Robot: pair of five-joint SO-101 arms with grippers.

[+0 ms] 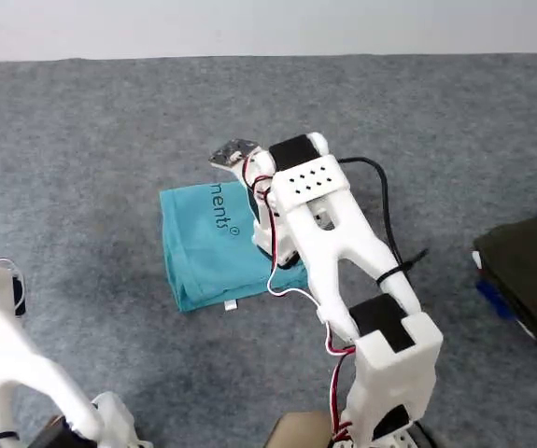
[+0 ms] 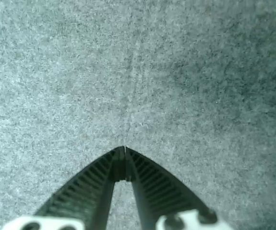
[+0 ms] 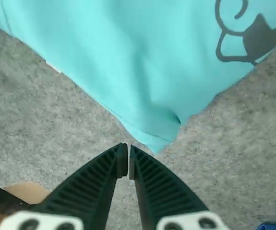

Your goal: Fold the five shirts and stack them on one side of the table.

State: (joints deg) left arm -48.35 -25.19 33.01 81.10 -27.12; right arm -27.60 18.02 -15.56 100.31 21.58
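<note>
Clenching nothing, left gripper and right gripper overhang fuzzy carpet bearing rectangular shirt.

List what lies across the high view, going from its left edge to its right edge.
The left arm → teal shirt → right arm, which leans over that shirt's right part → dark folded stack at the right edge.

print | dark lettering is running along the teal shirt, partly hidden under the right arm | white tag at its hem is staying too small to read
</note>
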